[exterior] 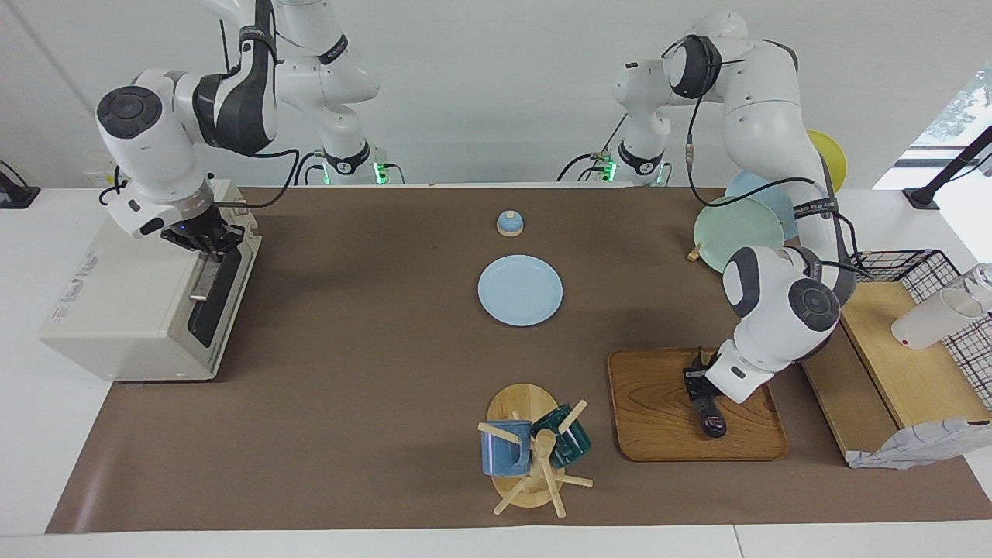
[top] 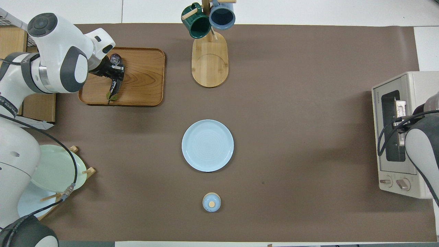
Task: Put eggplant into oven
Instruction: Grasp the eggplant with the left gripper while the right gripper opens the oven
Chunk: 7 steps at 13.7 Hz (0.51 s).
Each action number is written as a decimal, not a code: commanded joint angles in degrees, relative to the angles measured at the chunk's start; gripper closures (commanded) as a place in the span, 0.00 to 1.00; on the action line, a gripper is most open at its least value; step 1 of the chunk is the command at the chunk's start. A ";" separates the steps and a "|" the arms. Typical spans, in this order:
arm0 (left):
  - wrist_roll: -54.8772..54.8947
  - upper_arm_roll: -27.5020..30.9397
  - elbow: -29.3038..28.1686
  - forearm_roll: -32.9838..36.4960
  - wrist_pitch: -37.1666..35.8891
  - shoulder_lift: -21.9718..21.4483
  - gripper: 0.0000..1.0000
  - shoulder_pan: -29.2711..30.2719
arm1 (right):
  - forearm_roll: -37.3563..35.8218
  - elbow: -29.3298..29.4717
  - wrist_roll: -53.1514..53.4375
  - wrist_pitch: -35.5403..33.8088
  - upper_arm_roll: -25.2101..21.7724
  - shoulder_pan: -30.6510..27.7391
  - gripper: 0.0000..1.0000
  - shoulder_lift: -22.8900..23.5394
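My left claw (exterior: 699, 380) is down on the wooden tray (exterior: 651, 434) at the left arm's end of the worktop (exterior: 372, 372), clamped on the eggplant (exterior: 709, 411). The eggplant lies on the tray's boards, its dark blunt end pointing away from the robots and its greenish stem tip toward them, the grip sitting about mid-length. It rests near the middle of the tray, and most of the tray's wood toward the table's middle is bare.

My right claw (exterior: 208, 242) is shut at the top front edge of the oven (exterior: 124, 310), right by the metal bar handle (exterior: 203, 280). The oven sits at the right arm's end, partly off the brown mat (exterior: 372, 372), its dark glass door facing the middle of the worktop; whether the fingertips grip the handle I cannot tell.

Between tray and oven the mat lies broad and open. Near its middle sits a light blue plate (exterior: 520, 291), and nearer the robots a small blue lidded knob-like piece (exterior: 509, 223). A mug rack (exterior: 527, 457) with a blue mug (exterior: 505, 448) and a green mug (exterior: 564, 440) stands beside the tray, toward the table's middle. A plate stand (exterior: 738, 232) holds plates nearer the robots than the tray.
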 commanded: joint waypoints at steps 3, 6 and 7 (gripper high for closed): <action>-0.03 0.20 -1.22 -5.34 -5.99 -7.25 1.00 -0.28 | 0.35 -6.71 -0.57 5.75 0.57 -0.14 1.00 -1.11; -7.83 0.03 -3.24 -7.83 -15.48 -16.31 1.00 -1.93 | 4.04 -8.64 -0.48 10.67 0.48 1.09 1.00 0.29; -10.90 0.11 -4.02 -8.00 -18.47 -18.94 1.00 -4.38 | 4.48 -8.99 0.13 12.08 0.48 2.40 1.00 0.74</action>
